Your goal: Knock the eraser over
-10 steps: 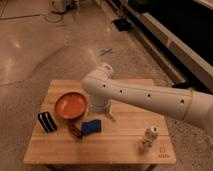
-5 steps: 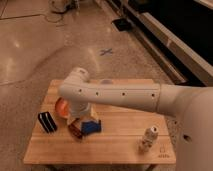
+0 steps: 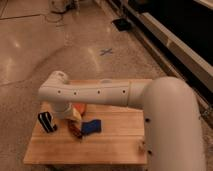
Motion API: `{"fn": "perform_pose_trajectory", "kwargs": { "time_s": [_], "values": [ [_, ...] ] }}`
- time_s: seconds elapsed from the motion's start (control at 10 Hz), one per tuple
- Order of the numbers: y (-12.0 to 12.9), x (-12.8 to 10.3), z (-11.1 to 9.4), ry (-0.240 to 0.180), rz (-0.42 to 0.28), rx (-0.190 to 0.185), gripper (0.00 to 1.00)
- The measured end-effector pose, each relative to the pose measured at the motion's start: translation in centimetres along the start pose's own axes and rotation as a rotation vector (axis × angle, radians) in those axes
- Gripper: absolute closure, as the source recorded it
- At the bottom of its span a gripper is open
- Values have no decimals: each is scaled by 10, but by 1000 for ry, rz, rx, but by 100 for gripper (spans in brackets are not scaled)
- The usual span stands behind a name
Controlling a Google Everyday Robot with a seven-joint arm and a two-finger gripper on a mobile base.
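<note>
Eraser (image 3: 46,121) stands upright near the table's (image 3: 110,146) left edge. The gripper (image 3: 75,129) hangs well above the table just beside it, seemingly placed to push. It is open.

Arm (image 3: 100,92) covers most of orange bowl (image 3: 80,107); pincer (image 3: 75,128), near eraser (image 3: 47,121), half-hidden.

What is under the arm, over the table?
Only a sliver of the orange bowl shows; the arm covers the rest. The end effector hangs between the eraser and blue object.
</note>
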Motion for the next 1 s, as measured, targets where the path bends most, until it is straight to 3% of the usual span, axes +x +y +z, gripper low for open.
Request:
{"fn": "perform_pose_trajectory", "kwargs": {
  "time_s": [0.4, 0.7, 1.0],
  "values": [
    [-29, 36, -2, 44, -21, 4, 20],
    [-27, 68, -6, 94, 17, -12, 20],
    [-27, 94, -13, 134, 26, 15, 20]
  ]
}}
